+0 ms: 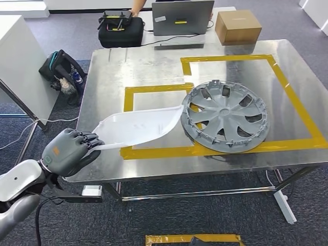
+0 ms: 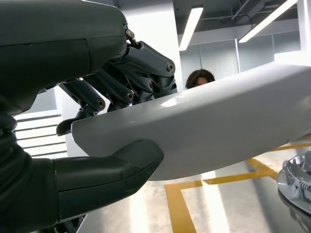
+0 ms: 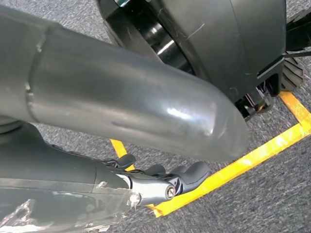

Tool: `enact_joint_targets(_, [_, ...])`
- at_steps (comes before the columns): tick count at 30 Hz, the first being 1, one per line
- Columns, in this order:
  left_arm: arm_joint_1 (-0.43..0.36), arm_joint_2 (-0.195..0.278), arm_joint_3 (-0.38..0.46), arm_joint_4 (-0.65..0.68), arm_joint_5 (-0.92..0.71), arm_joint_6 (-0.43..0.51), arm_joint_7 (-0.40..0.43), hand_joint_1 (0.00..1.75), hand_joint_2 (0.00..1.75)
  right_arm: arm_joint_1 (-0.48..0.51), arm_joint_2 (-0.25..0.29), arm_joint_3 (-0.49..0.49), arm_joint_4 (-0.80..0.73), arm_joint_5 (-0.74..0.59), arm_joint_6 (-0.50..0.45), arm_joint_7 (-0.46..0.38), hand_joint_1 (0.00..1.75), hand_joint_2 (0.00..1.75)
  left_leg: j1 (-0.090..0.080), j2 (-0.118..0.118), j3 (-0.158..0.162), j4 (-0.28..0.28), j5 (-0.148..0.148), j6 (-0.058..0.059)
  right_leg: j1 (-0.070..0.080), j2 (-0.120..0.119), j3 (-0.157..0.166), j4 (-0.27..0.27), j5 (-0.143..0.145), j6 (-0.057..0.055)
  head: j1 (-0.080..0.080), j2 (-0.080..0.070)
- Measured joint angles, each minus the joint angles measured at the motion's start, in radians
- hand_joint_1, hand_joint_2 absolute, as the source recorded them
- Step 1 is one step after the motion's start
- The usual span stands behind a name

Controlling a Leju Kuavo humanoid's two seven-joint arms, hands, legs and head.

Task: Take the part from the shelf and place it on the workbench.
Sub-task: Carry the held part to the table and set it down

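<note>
Left robot hand [image 1: 67, 150] is gripping the narrow end of the white part [image 1: 139, 127], thumb under, fingers [image 2: 121, 82] over. Part is reaching out over the metal worktop [image 1: 240, 156], far tip sitting at the rim of the grey hubcap [image 1: 225, 115]; cannot tell if it's touching the surface. Yellow tape outlines [image 1: 155, 151] are marking two rectangles on the worktop; hubcap is lying across the tape. Right robot hand [image 3: 161, 182] is hanging over grey carpet with yellow floor tape [image 3: 234, 167], fingers lying fairly straight, nothing in them. Beyond the far edge: laptop [image 1: 182, 17], black case [image 1: 120, 31], cardboard box [image 1: 237, 25]. Backpack [image 1: 62, 74] is sitting on the floor left of the worktop.
</note>
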Motion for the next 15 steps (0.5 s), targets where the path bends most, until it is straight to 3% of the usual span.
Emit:
enact_joint_targets(7, [-0.070,-0.052,-0.029,0.021,0.018,-0.051,0.050,1.75,1.75,0.001,0.010,-0.030,0.007,0.018,0.019,0.005,0.00,0.00,0.000,0.000,0.000,0.000,0.000,0.000,0.000,0.000,0.000,0.000,0.000,0.000,0.000,0.000])
enact_joint_targets(15, [-0.091,-0.073,-0.043,0.031,0.022,-0.055,0.055,1.75,1.75,0.002,0.014,-0.038,0.013,0.021,0.025,0.006,0.00,0.00,0.000,0.000,0.000,0.000,0.000,0.000,0.000,0.000,0.000,0.000,0.000,0.000,0.000,0.000])
